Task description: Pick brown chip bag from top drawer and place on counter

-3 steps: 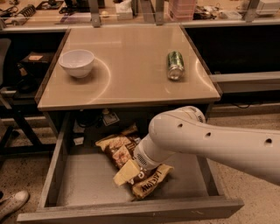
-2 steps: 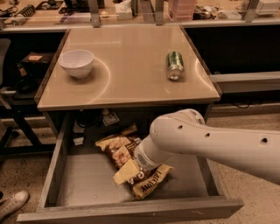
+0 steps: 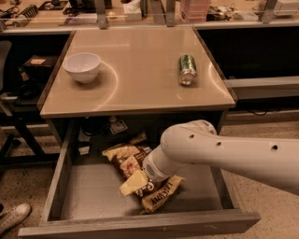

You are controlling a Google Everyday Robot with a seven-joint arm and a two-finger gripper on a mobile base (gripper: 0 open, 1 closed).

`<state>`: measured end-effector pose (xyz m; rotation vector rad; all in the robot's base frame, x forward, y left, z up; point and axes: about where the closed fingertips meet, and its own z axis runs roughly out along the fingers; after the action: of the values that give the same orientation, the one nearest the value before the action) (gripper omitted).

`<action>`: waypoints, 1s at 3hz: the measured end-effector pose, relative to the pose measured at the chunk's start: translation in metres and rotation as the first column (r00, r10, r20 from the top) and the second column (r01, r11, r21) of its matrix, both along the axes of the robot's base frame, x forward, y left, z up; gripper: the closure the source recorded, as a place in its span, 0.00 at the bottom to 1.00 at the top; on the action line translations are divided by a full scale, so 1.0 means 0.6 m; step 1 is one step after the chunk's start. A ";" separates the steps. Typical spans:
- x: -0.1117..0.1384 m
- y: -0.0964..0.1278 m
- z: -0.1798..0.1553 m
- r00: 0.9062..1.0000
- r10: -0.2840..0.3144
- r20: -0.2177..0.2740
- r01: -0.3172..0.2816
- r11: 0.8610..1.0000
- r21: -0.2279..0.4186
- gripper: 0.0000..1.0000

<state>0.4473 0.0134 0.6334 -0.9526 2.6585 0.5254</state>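
Note:
The brown chip bag [image 3: 122,156] lies crumpled in the open top drawer [image 3: 88,198], near its middle, with its tan end [image 3: 161,196] pointing toward the front panel. My gripper [image 3: 134,183] reaches down into the drawer from the right and sits right on top of the bag's middle, hiding that part. The white arm [image 3: 219,151] crosses the drawer's right side. The beige counter [image 3: 140,88] lies above the drawer.
A white bowl [image 3: 82,66] stands at the counter's left and a green can [image 3: 187,69] lies on its right. A cluttered shelf with metal posts [image 3: 100,13] runs behind. A shoe [image 3: 13,215] is on the floor at the lower left.
Almost nothing: the arm has settled very slightly lower over the bag, and the bag lies in the same spot.

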 end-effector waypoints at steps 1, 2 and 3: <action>0.004 0.007 -0.015 1.000 -0.015 -0.019 0.016 1.000 0.017 0.00; 0.001 0.012 -0.036 0.999 -0.021 -0.043 0.022 0.999 0.030 0.00; 0.001 0.012 -0.037 0.999 -0.020 -0.043 0.022 0.999 0.030 0.19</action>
<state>0.4481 0.0206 0.6114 -0.9136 2.6874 0.5863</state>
